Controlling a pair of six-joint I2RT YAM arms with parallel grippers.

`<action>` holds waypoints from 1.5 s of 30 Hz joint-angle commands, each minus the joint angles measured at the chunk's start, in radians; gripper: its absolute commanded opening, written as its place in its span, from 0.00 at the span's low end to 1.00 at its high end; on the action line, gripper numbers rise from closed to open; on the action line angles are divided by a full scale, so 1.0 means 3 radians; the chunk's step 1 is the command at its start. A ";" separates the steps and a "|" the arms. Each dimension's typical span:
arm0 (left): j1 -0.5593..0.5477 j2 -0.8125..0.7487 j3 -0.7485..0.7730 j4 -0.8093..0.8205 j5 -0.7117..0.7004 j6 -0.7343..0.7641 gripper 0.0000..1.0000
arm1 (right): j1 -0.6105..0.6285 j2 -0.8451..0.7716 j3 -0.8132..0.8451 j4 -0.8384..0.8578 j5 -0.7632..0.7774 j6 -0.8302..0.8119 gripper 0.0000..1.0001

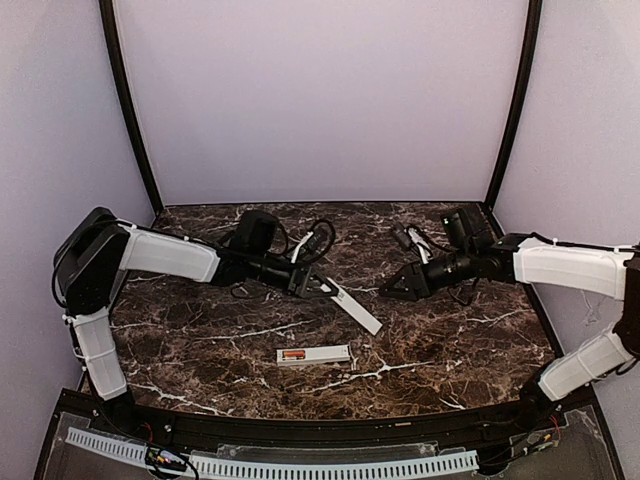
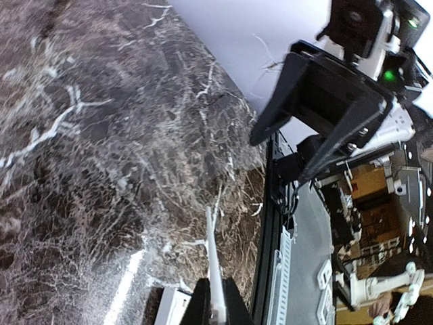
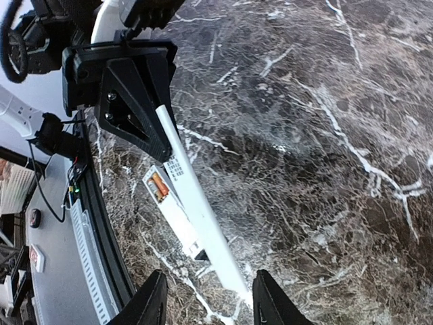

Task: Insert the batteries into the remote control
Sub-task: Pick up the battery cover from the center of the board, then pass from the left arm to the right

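Left gripper (image 1: 325, 288) outstretched, pinching cover strip (image 1: 358, 310), right gripper (image 1: 386, 290) facing it, jaws parted

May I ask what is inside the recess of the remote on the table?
In the recess of the remote control, two orange-red batteries show side by side at one end. The rest looks white.
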 commanded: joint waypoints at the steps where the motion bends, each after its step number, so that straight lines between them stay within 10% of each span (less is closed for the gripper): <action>1: -0.0002 -0.0380 0.0225 -0.0728 0.0394 0.0790 0.00 | 0.0097 0.0076 0.0244 -0.0066 -0.0484 -0.0298 0.42; 26: -0.0165 -0.0475 0.0619 -0.1215 0.0452 0.1112 0.01 | 0.0527 0.0554 0.0621 -0.0077 -0.0996 -0.0352 0.00; 35: 0.0013 -0.0950 0.0167 -0.0560 -0.0722 0.0726 0.91 | 0.0404 0.0374 0.0351 0.0593 -0.0632 0.0228 0.00; 45: -0.0338 -0.1245 -0.0284 -0.0336 -0.2325 0.0723 0.98 | 0.0393 0.0055 0.0188 0.1677 0.1233 0.1247 0.00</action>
